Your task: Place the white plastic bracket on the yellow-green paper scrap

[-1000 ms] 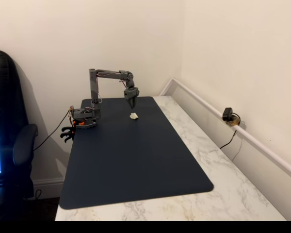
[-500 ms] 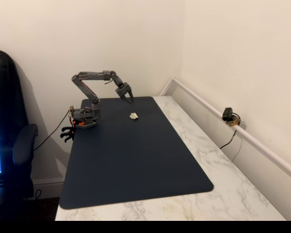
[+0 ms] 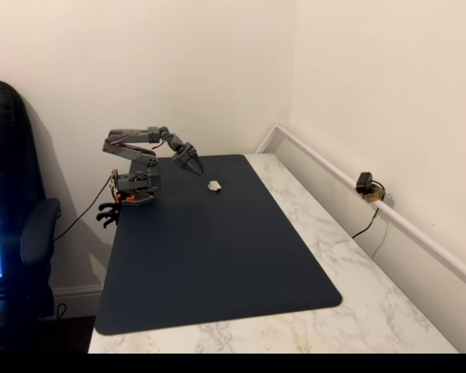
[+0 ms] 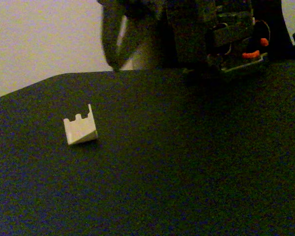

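White marble-patterned table (image 3: 349, 256) against the wall corner. Dark navy mat (image 3: 210, 256) covers most of its left side. On the mat: white plastic bracket (image 3: 214, 186) near the far edge, notched top edge visible in a fixed view (image 4: 80, 129); arm base (image 3: 136, 190) at the far-left corner.

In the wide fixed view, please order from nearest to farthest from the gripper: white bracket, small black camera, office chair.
From the gripper:
1. White bracket, just right, on the mat.
2. Office chair, far left.
3. Small black camera, right, by the wall.
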`<act>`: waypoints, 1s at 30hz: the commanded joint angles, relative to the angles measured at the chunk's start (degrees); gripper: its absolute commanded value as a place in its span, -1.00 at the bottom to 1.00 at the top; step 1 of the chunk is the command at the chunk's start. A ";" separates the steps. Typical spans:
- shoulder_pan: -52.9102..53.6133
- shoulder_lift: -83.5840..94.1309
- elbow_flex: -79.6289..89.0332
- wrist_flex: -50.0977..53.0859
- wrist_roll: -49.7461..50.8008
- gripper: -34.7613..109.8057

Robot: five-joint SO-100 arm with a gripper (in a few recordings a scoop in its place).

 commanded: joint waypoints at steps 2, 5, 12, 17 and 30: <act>-0.44 18.02 6.42 6.33 2.02 -0.52; -0.62 20.74 7.38 8.09 1.93 -0.52; -0.09 23.99 8.17 13.01 0.18 -0.52; -0.18 23.99 6.68 18.19 -2.20 -0.51; 2.02 23.99 7.03 21.88 -3.08 -0.52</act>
